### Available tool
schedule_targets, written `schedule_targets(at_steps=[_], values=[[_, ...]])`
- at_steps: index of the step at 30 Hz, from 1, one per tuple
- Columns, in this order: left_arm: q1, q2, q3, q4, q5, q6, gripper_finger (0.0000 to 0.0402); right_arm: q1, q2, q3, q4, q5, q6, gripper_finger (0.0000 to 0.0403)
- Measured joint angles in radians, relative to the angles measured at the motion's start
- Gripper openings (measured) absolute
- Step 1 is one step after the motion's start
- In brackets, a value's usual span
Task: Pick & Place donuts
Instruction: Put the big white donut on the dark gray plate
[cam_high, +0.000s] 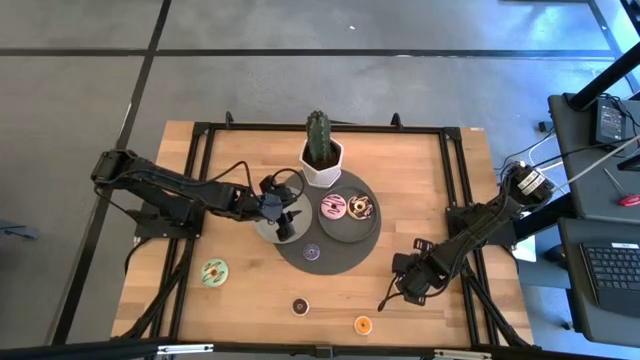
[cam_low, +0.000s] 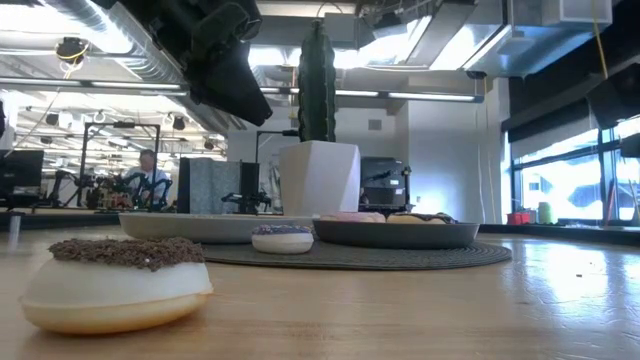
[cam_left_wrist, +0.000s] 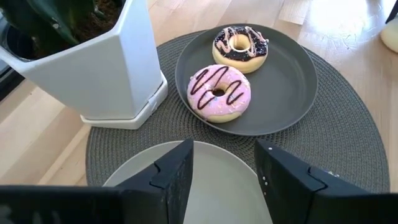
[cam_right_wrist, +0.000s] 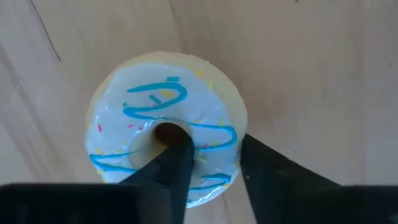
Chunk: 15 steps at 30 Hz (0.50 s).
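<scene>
My right gripper is low over the table's near right part, shut on a white-frosted donut with blue squiggles; the high view hides that donut under the gripper. My left gripper hangs open and empty over a light grey plate. A pink donut and a chocolate donut lie flat on the dark plate. A tiny purple donut lies on the round mat. A green donut, a dark-topped one and an orange one lie on the bare wood. My right gripper has one finger in the donut's hole and the other outside the rim, with the ring's wall between them. The fingers come from above, pointing down. The donut lies flat; whether it is off the wood I cannot tell.
A white pot with a cactus stands at the mat's far edge, close beside my left gripper. The dark mat carries both plates. The dark-topped donut sits nearest the low camera. Bare wood lies along the table's left and far right.
</scene>
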Motion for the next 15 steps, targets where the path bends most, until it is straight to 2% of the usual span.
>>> schedule_targets(at_steps=[4, 8, 15], values=[[0.000, 0.000, 0.000, 0.000, 0.000, 0.000, 0.0166, -0.003, 0.000, 0.010, -0.011, -0.010, -0.026, 0.0082], [0.000, 0.000, 0.000, 0.000, 0.000, 0.007, 0.0168, -0.046, -0.001, 0.068, -0.007, -0.003, -0.127, 0.0051], [0.000, 0.000, 0.000, 0.000, 0.000, 0.026, 0.0164, -0.222, -0.001, 0.198, 0.001, 0.141, -0.449, 0.0047]])
